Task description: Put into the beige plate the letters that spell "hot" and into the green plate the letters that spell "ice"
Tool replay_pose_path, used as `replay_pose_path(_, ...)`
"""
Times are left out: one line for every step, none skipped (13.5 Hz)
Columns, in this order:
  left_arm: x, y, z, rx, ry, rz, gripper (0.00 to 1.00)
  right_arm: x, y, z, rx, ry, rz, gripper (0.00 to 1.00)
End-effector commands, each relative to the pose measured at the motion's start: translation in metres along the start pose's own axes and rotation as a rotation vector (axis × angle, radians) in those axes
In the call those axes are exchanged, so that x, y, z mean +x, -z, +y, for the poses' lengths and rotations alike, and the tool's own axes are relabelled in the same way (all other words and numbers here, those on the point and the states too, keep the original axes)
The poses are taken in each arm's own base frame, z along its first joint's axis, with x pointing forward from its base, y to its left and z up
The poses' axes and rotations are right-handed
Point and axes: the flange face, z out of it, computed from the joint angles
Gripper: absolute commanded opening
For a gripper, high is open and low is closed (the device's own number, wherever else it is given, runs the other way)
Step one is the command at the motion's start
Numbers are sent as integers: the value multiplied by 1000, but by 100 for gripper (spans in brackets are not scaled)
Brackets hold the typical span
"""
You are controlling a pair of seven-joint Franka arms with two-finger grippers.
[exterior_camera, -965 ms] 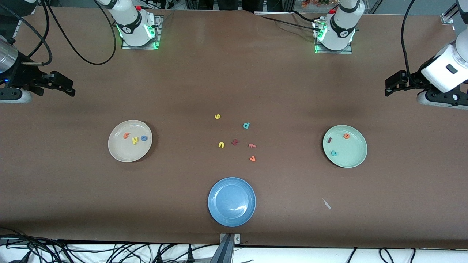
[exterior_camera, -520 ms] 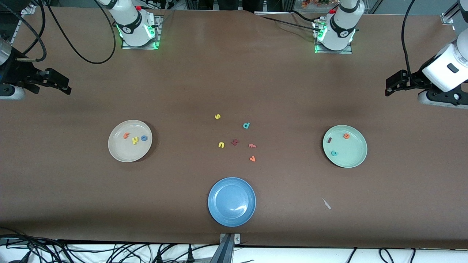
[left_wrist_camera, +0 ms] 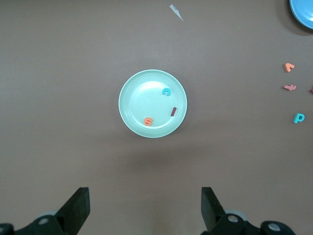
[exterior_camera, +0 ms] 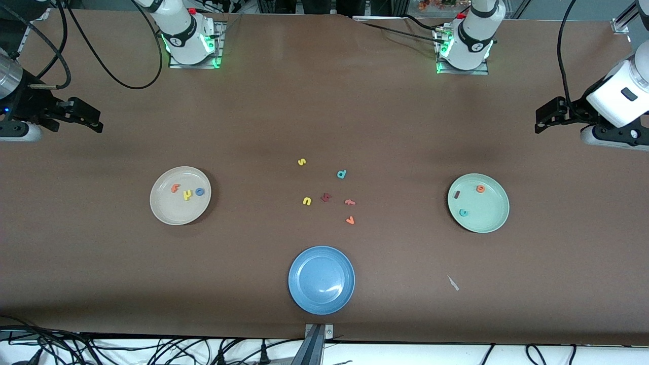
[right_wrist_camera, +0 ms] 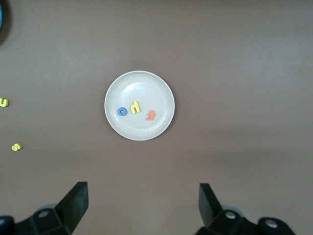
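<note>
front view, near to far: blue plate (exterior_camera: 321,280) at the near edge; at mid-table the spare letters (exterior_camera: 328,192), untouched; level with them, the beige plate (exterior_camera: 162,213) toward the right arm's end and the green plate (exterior_camera: 494,218) toward the left arm's end. the yellow h (exterior_camera: 187,194), blue o (exterior_camera: 200,191) and orange t (exterior_camera: 175,188) lie flat in the beige plate; the dark red i (exterior_camera: 457,194), teal c (exterior_camera: 463,212) and orange e (exterior_camera: 480,189) lie flat in the green plate, so both words appear sorted. right gripper (exterior_camera: 88,120) hangs empty, fingers apart, over bare table at about 10 o'clock from the beige plate, well apart. left gripper (exterior_camera: 547,116) likewise, fingers apart and empty, at about 1 o'clock from the green plate. each wrist view centres its plate between spread fingers (left_wrist_camera: 78,208). no further grasp seems needed.
</note>
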Motion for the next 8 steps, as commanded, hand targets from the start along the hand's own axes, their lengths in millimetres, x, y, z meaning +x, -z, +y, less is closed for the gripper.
replay_pose_path(0, 6, -2, 0, -8, -4, 100, 2, 6, -2, -16, 10, 0, 100)
replay_pose_path(0, 6, -2, 0, -8, -2, 100, 2, 7, -4, -15, 13, 0, 100)
replay_pose_path(0, 6, -2, 0, -6, -4, 100, 0, 5, -8, -16, 17, -14, 100)
replay_pose_path(0, 6, -2, 0, -6, -4, 100, -1, 6, -11, -16, 25, -15, 100)
replay_pose_path(0, 6, -2, 0, -6, -2, 100, 0, 11, -10, -14, 23, -6, 100)
replay_pose_path(0, 6, -1, 0, -8, -4, 100, 0, 11, -11, -13, 25, -6, 100)
replay_pose_path(0, 6, -1, 0, -8, -2, 100, 0, 11, -11, -13, 23, -6, 100)
replay_pose_path(0, 6, -1, 0, -8, -4, 100, 1, 11, -10, -14, 19, -5, 100)
